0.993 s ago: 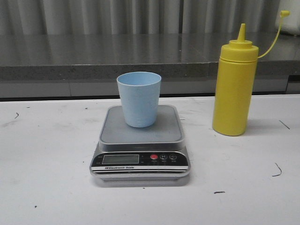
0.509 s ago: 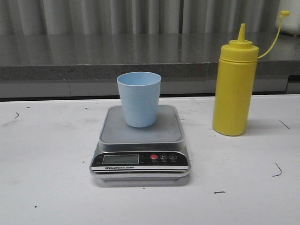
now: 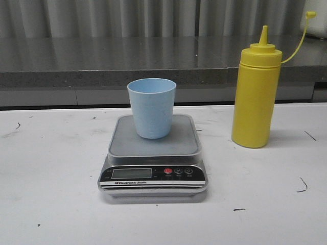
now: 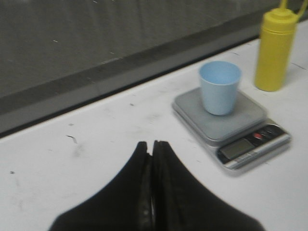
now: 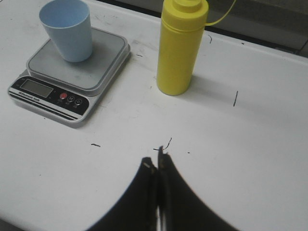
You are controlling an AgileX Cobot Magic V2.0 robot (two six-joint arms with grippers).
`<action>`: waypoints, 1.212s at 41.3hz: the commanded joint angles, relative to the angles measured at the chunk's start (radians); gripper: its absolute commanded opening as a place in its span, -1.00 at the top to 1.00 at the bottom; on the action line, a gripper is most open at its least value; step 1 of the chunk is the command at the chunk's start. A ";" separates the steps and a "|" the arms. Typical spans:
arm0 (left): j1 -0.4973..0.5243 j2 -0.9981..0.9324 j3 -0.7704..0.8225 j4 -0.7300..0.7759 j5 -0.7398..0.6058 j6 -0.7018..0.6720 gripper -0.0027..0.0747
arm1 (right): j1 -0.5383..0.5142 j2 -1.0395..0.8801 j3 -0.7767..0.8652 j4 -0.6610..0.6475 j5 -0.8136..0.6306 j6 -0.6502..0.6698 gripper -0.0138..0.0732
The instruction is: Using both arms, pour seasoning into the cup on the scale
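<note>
While both arms hang back off the work, the white table (image 3: 51, 204) carries everything in one loose row: the scale (image 3: 153, 158) sits centre, front panel toward the robot, with the cup (image 3: 151, 107) upright on the rear half of its steel platform, mouth open and nothing visible inside. The seasoning (image 3: 255, 97) stands upright on the table to the right of the scale, near it but apart, nozzle uncapped, the little cap dangling off its tether high to the right. Left claw (image 4: 153, 144) is clenched, tips together, holding nothing, hovering above bare table well left of the scale. Right claw (image 5: 157, 163) is likewise pinched closed and empty, above the table on the near side of the bottle. Judgement: the step in hand is the approach and grasp of the bottle, nothing poured yet. The right arm is the nearer one; the claw must spread wide before closing in, since the bottle body is broad. Grip mid-body or a little lower, square to the wall, gently enough not to squeeze contents out early. Keep the tether clear of the fingers. The left arm could steady the cup at its lower wall, though pressing down would upset the reading. The cup is light and tapered, so a nudge from the nozzle may tip it.
</note>
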 commanded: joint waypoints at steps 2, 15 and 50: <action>0.107 -0.082 0.143 0.036 -0.314 -0.007 0.98 | -0.006 0.005 -0.025 -0.012 -0.064 0.001 0.95; 0.277 -0.242 0.505 -0.101 -0.651 -0.012 0.98 | -0.006 0.005 -0.025 -0.012 -0.064 0.001 0.95; 0.326 -0.270 0.554 -0.238 -0.688 -0.012 0.98 | -0.006 0.005 -0.025 -0.012 -0.063 0.001 0.95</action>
